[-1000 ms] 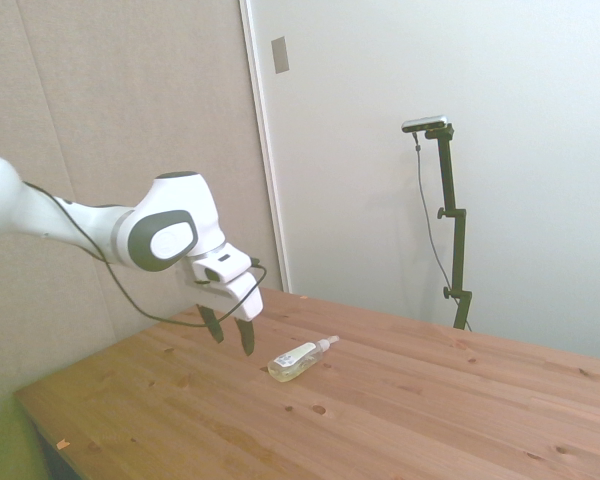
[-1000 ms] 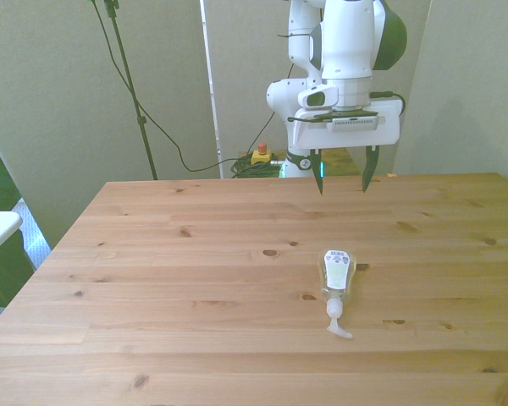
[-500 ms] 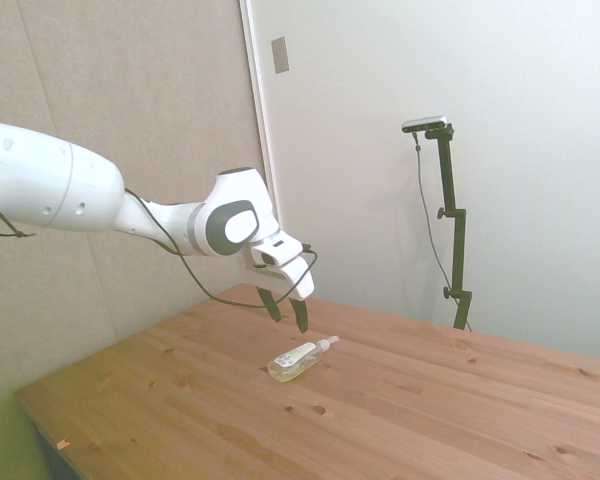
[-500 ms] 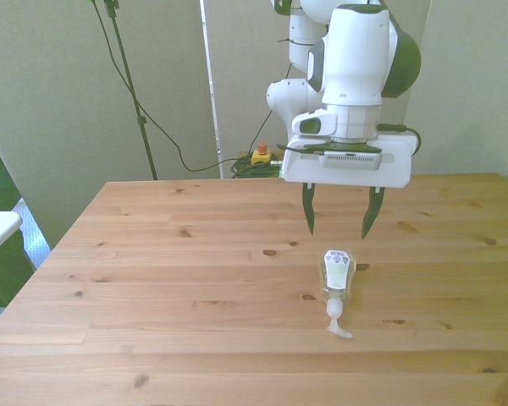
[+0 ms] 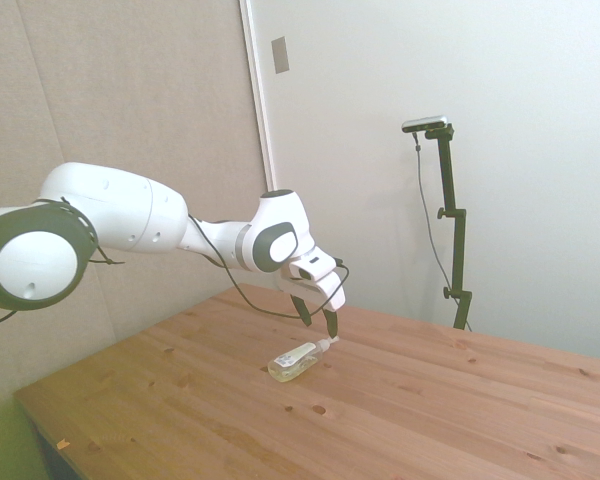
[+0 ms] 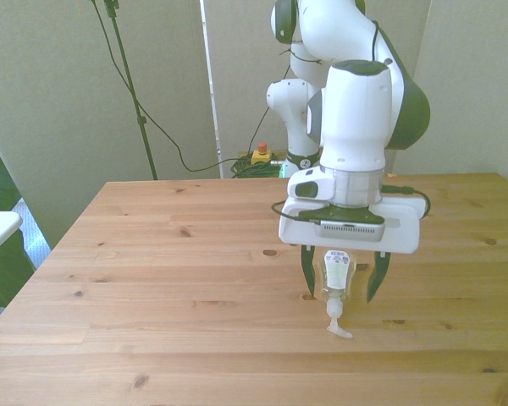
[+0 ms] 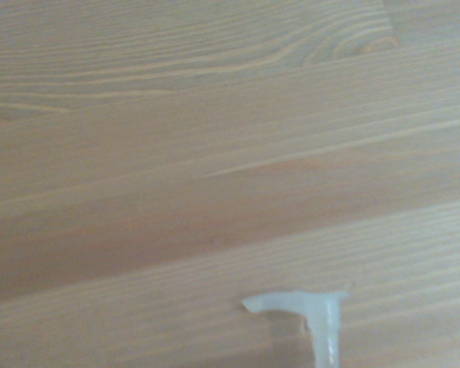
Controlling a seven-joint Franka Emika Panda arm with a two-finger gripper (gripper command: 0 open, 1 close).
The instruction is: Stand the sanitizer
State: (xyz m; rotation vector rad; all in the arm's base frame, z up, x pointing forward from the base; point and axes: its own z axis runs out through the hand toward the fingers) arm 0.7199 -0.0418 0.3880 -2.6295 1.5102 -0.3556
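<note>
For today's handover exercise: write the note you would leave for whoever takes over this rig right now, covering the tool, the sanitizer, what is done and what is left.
Tool: open, holding nothing, fingers either side of the sanitizer in the front view. Whether it hangs just above the bottle or has reached it, I cannot tell.
Sanitizer: lying flat on the wooden table, pump top toward the table's near edge in the front view.
Done: tool brought over the bottle.
Left: lower if needed, close on the bottle, tip it upright, set it on its base, release.
</note>
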